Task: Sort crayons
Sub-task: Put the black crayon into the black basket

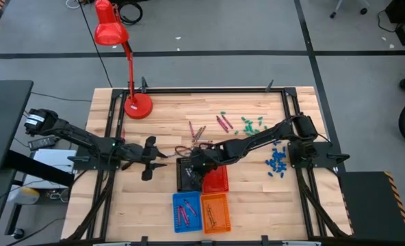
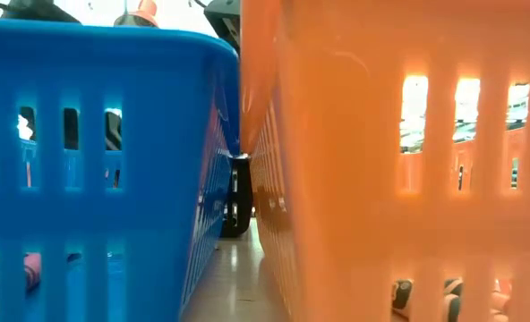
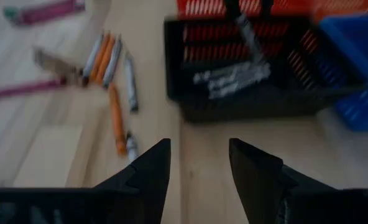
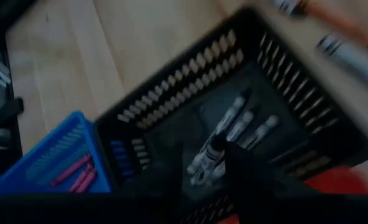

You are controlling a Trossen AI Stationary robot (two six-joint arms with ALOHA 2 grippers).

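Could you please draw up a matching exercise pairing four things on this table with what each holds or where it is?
Things:
1. black basket
2. blue basket
3. lamp
4. right gripper

Descriptions:
A. holds maroon-purple crayons
B. stands at the far left corner of the table
C. hovers over the black basket
D. holds pale grey crayons

Pairs: 1-D, 2-A, 3-B, 4-C

Two baskets, blue (image 2: pixel 95 161) and orange (image 2: pixel 408 161), fill the low view, hiding most of the table and arms behind them. The right wrist view is motion-blurred, so the right gripper (image 4: pixel 202 171) fingers over the black basket (image 4: pixel 234 124) are indistinct.
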